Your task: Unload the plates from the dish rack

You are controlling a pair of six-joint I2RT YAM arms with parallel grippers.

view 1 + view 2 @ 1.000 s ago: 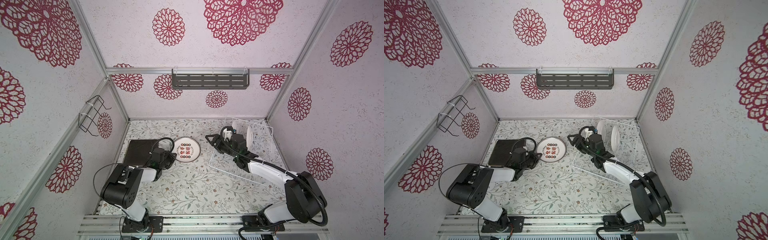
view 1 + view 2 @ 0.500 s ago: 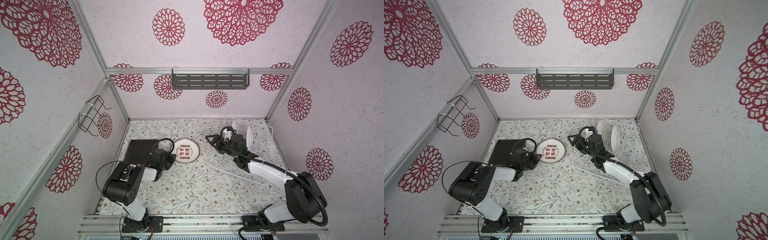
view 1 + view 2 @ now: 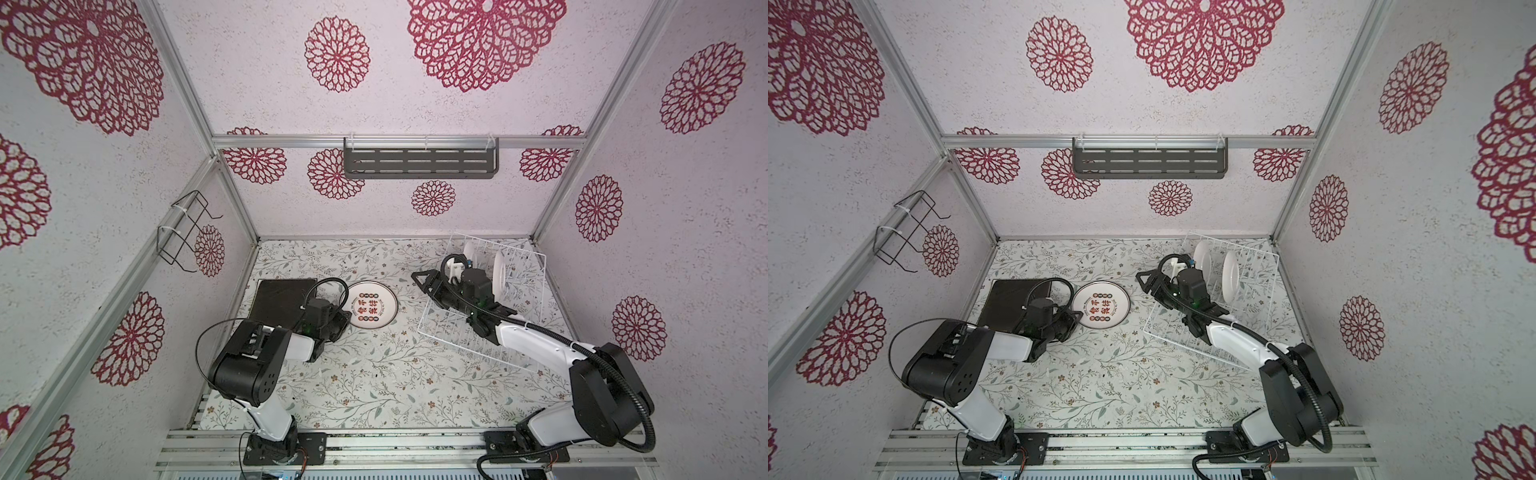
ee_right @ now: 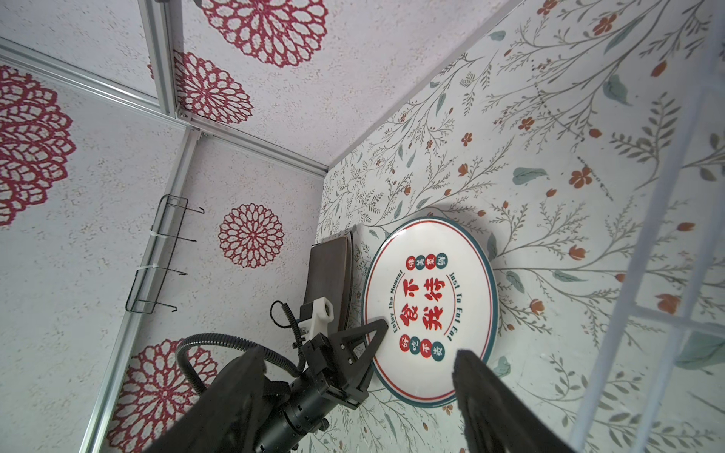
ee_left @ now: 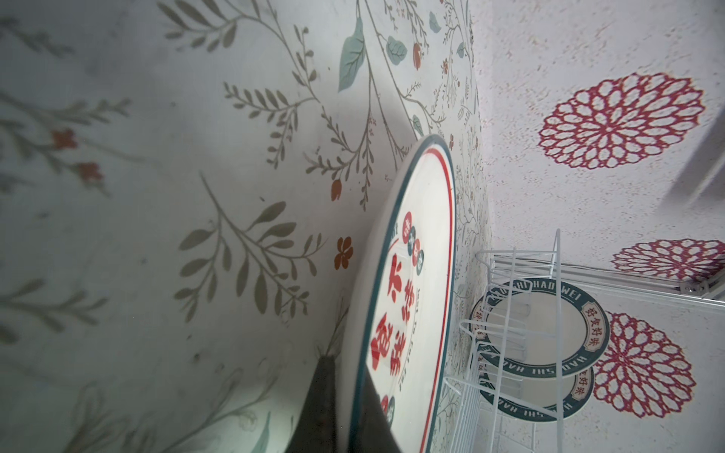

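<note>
Left gripper point(image 3: 345, 319): jaws pressed together, the rim of the red-character plate point(image 3: 372, 305) pinched between them. This plate is laid flat on the table point(image 3: 374, 365), near the dish rack point(image 3: 449, 332), off its left side in both top views.

Right gripper point(image 3: 423, 286): jaws spread, nothing held, poised at the rack's left edge.

In the rack, two teal-rimmed plates point(image 5: 541, 325) point(image 5: 533, 390) are stood upright among the tines. One black square plate point(image 3: 278, 301) is laid flat farther from the rack.

Counted: three round plates, one square.

Floral-patterned tabletop point(image 3: 374, 374) with square black plate point(image 3: 274, 301), round red-lettered plate point(image 3: 371, 305), white dish rack point(image 3: 525, 293)
</note>
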